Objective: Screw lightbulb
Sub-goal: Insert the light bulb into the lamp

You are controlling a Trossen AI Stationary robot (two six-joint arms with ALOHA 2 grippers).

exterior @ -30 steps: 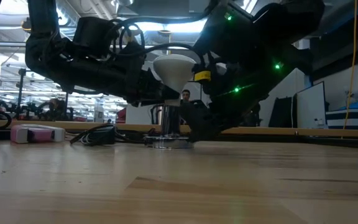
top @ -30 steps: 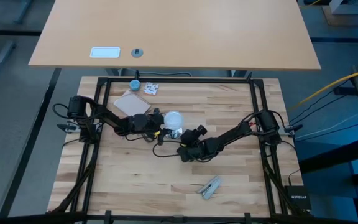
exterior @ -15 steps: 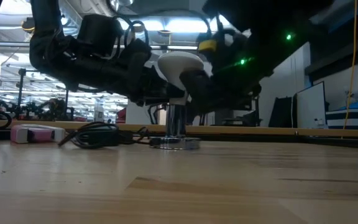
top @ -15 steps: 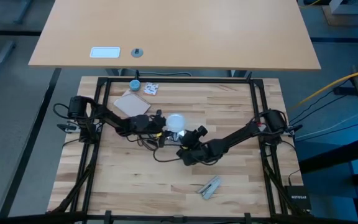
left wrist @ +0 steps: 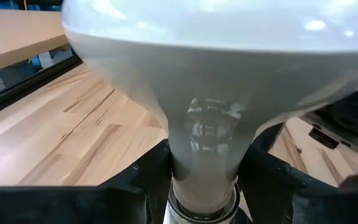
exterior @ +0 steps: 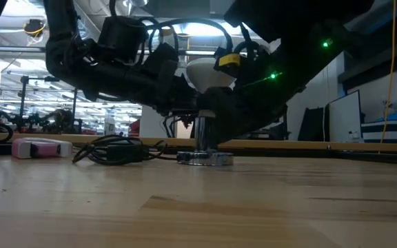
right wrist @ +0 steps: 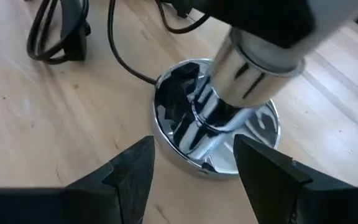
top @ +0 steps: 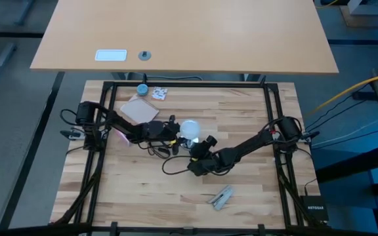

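Observation:
The frosted-white lightbulb (top: 189, 128) stands globe up over a chrome stem (exterior: 202, 136) on a shiny round base disc (right wrist: 188, 134) that lies flat on the wooden table. My left gripper (top: 180, 129) reaches in from the table's left and is shut on the bulb. My right gripper (right wrist: 194, 168) stands open on the disc's near side, slanting down at it. Its fingers hang above the disc's near rim, and I see no touch. The globe hides part of the disc in the high view. My left gripper pinches the bulb's narrow neck (left wrist: 207, 155) between its two fingers (left wrist: 145, 180), just under the globe. The fingers come in about level from the table's left, one on each side of the neck. The bulb stands upright, and its lower end meets the chrome stem's top (left wrist: 201, 208).
A black cord (exterior: 116, 148) loops over the table left of and nearer than the disc. A cardboard piece (top: 140, 109), a blue cap (top: 142, 88) and a white packet (top: 159, 94) lie at the far left. A grey object (top: 222, 196) lies near the front edge.
My left gripper has gone toward the table's right with the bulb. The stem and base disc have slid the same way along the table, still upright. My right gripper has risen from beside the disc and drawn back a little toward the near edge, its fingers as wide as before.

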